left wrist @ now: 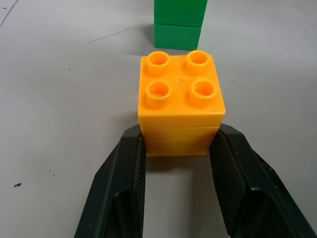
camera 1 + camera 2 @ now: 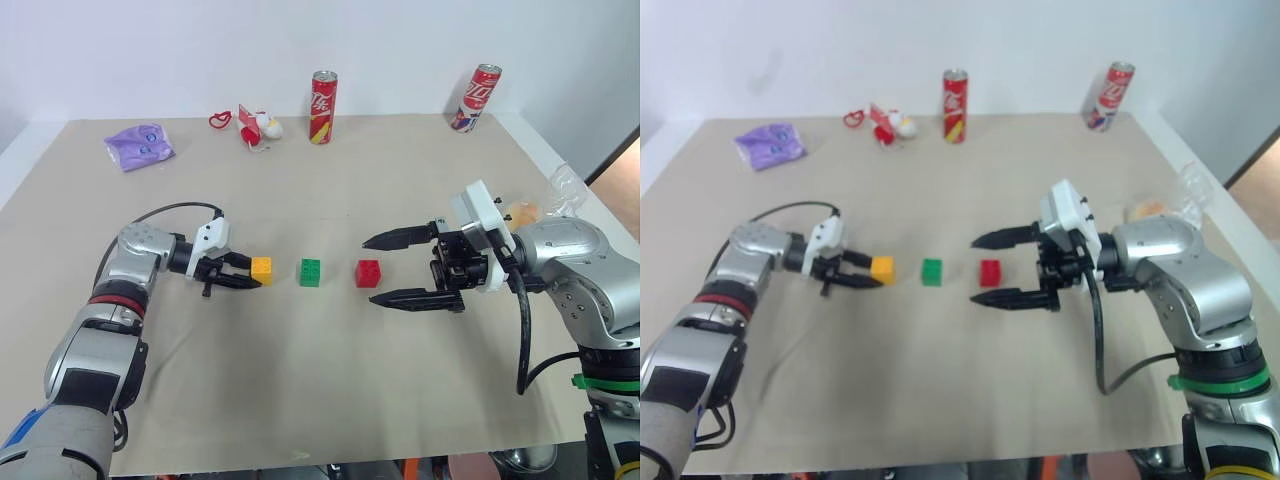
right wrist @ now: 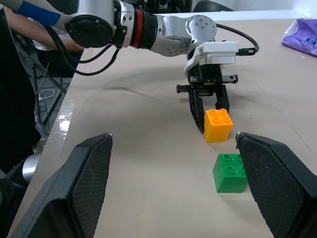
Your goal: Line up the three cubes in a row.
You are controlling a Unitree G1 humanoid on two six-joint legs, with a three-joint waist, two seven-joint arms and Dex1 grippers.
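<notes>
Three studded cubes stand in a row across the middle of the tan table [image 2: 330, 380]: a yellow-orange cube [image 2: 261, 269] on the left, a green cube [image 2: 310, 272] in the centre, a red cube [image 2: 368, 273] on the right. My left gripper [image 2: 250, 273] reaches in from the left and is shut on the yellow-orange cube [image 1: 181, 99], one black finger [image 1: 126, 173] on each side of its near end. My right gripper [image 2: 369, 270] hovers just right of the red cube, open wide, its fingers [image 3: 94, 163] far apart with nothing between them.
Two red soda cans [image 2: 323, 106] [image 2: 479, 97] stand along the back edge. A purple bag [image 2: 140, 146] lies at the back left and a red-and-white toy [image 2: 258, 127] beside the left can. A clear bagged snack [image 2: 525, 210] sits near the right edge.
</notes>
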